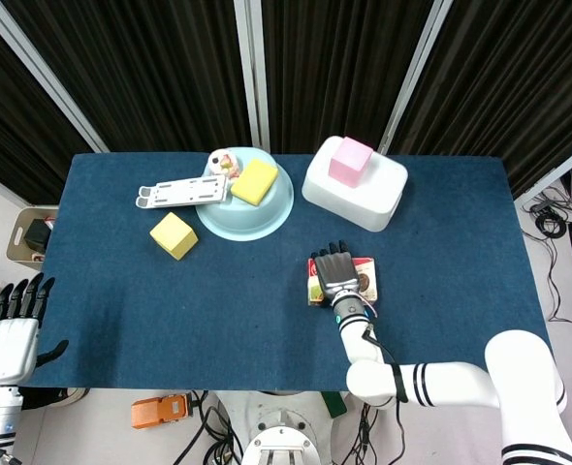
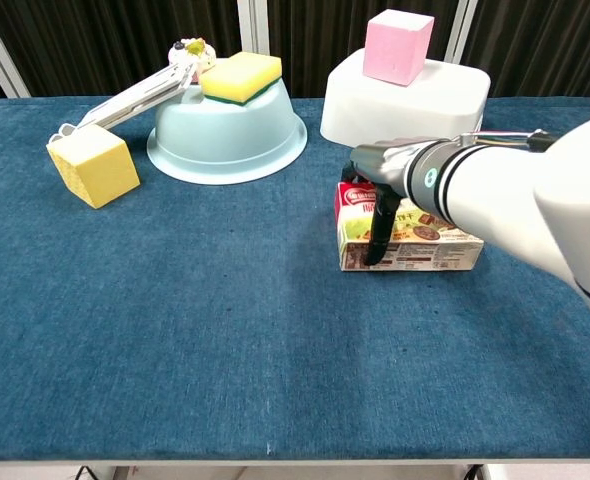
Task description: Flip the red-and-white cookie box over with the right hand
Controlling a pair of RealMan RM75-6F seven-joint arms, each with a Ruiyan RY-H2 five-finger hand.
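Note:
The red-and-white cookie box (image 2: 427, 240) lies flat on the blue table (image 2: 175, 330), right of centre, its long printed side facing me. My right hand (image 2: 387, 178) lies palm down over the box's left part, fingers bent down over the far edge. Its thumb (image 2: 378, 228) hangs down the front face. The right end of the box (image 1: 367, 281) shows beside the hand. My left hand (image 1: 11, 331) hangs off the table's near left corner, fingers spread, holding nothing.
Behind the box stands a white tub (image 2: 405, 100) with a pink cube (image 2: 398, 46) on top. An upturned light-blue bowl (image 2: 225, 135) carries a yellow sponge (image 2: 241, 76). A white strip (image 2: 125, 100) leans from the bowl down behind a yellow cube (image 2: 92, 165).

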